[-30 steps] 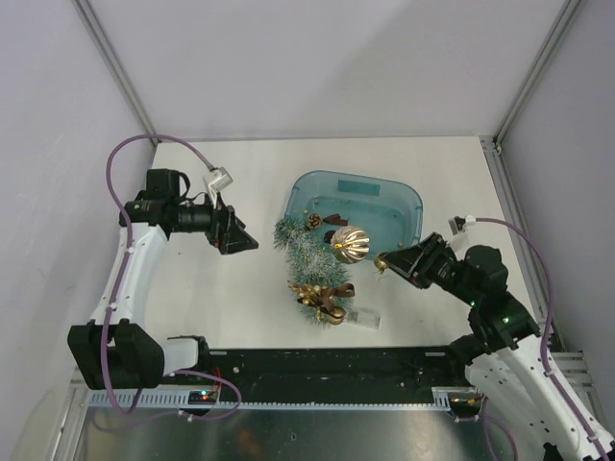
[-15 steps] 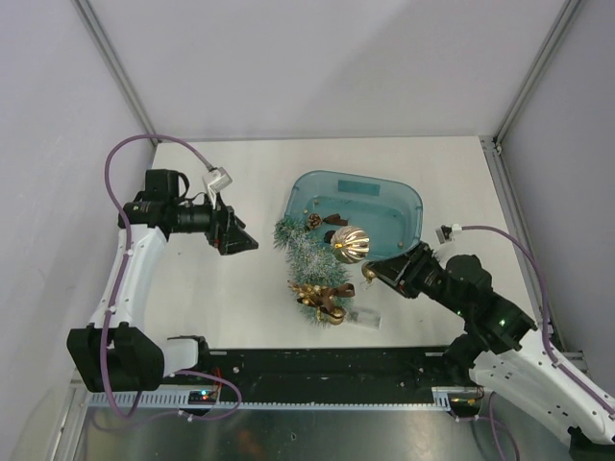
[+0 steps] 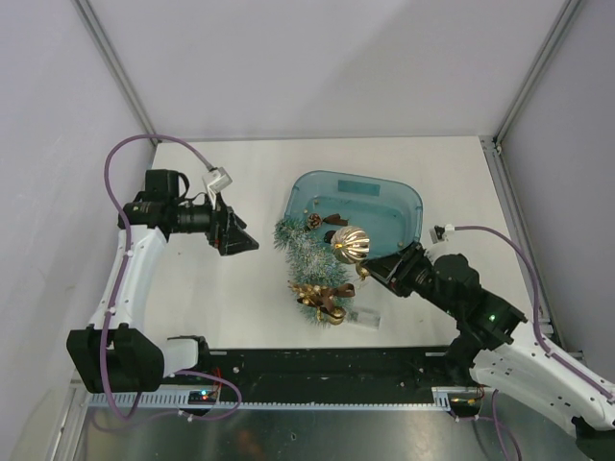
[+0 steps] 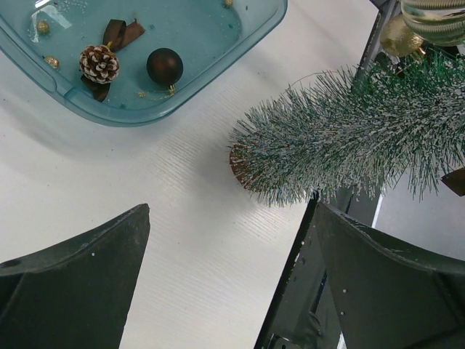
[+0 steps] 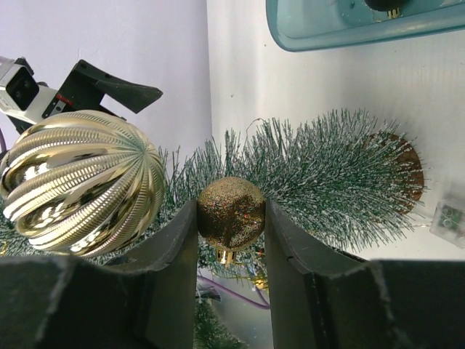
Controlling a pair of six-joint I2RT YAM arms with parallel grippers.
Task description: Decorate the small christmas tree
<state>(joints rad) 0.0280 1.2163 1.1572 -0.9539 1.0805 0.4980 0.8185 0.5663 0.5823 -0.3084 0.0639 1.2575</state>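
The small christmas tree [image 3: 306, 257] stands upright on the white table, frosted green, and shows in the left wrist view [image 4: 349, 142] and the right wrist view [image 5: 327, 171]. A large ribbed gold bauble [image 3: 350, 243] rests against it. My right gripper [image 3: 370, 272] is shut on a small gold glitter ball [image 5: 231, 213], held right at the tree's branches beside the ribbed bauble [image 5: 83, 182]. My left gripper [image 3: 240, 238] hangs open left of the tree, nothing between its fingers [image 4: 231, 205].
A teal tub [image 3: 408, 206] stands behind the tree, holding a pine cone [image 4: 99, 63] and a brown ball [image 4: 165, 65]. A gold and brown bow [image 3: 323, 296] lies on the tree's near side, with a small clear box [image 3: 365, 317] beside it.
My right arm has moved slightly left, carrying the small gold ball closer to the tree's branches. The left arm has stayed where it was.
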